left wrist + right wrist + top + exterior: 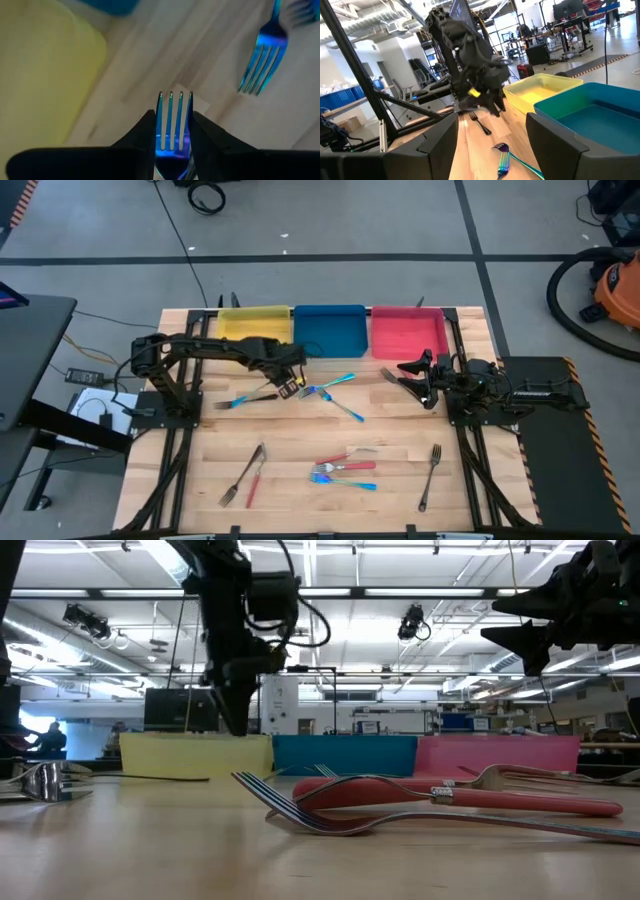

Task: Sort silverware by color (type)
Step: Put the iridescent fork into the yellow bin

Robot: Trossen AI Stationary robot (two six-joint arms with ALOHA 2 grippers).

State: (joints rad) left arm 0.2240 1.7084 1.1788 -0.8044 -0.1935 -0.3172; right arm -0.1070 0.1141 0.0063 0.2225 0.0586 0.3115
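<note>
The left end effector [172, 137] is clamped on a blue fork [172, 120], tines forward, held just in front of the yellow tray [255, 323] and blue tray [329, 326]. It likely needs carrying squarely over the blue tray before release, clear of the rim. The right end effector [408, 372] waits, fingers apart, before the red tray [408, 332]

Left gripper [291, 387] reached mid-table, jaws clamped; right gripper [408, 374] raised, jaws apart.

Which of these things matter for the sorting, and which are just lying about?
Job: left gripper shut on a blue fork; other silverware on the table; yellow tray, blue tray, red tray.
Lying about: vacuum, floor cable.
</note>
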